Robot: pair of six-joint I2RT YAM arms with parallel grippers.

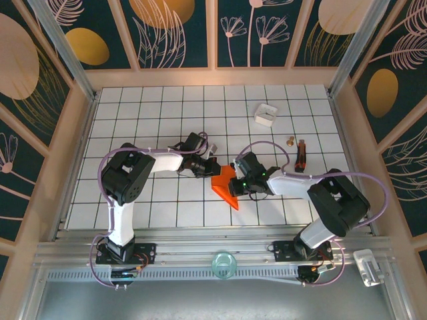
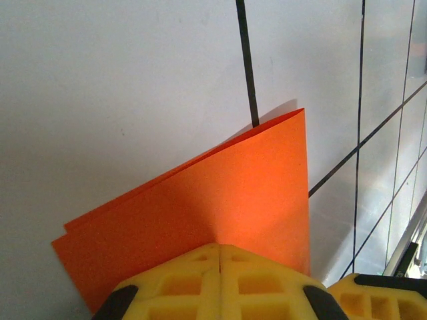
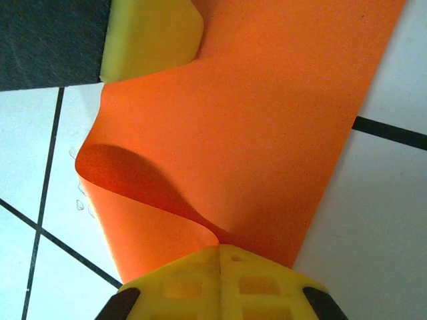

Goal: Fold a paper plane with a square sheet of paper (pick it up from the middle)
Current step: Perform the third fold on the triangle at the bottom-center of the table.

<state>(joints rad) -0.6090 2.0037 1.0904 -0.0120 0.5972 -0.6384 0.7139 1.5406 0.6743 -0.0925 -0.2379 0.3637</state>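
Orange paper [image 2: 220,200], seemingly doubled, pinched at opposite edges by clenched left fingers [image 2: 180,283] and right fingers [image 3: 257,283].

Sheet of paper [image 1: 227,187] on table [image 1: 133,120] between left pincer [image 1: 211,167] and right pincer [image 1: 235,179] — box [image 1: 265,114] behind, well apart.

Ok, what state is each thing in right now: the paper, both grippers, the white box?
square sheet of paper: folded over in layers, one fold bowed up, not yet a plane.
left gripper: shut on the paper's edge.
right gripper: shut on the paper beside the bowed fold.
small white box: resting on the far side of the table, apart from both arms.
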